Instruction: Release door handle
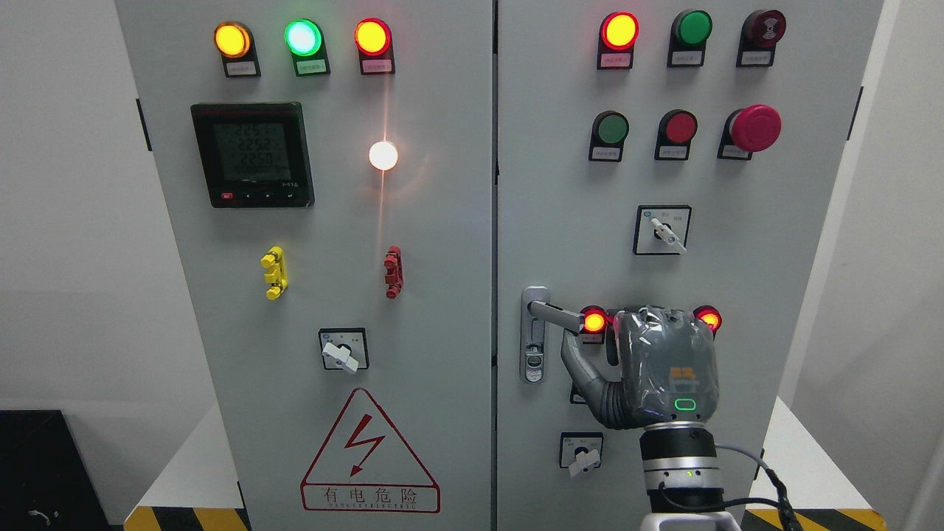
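I am holding the right hand (649,369) just right of the handle (554,313) on the cabinet's right door (737,243), thumb reaching under the lever while the knuckles hide the fingers, so I am judging the release unfinished, grip unclear.

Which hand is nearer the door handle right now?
Right. The right hand is at the door handle, its thumb reaching up just below the lever's outer end; actual contact is unclear. The left hand is not in view.
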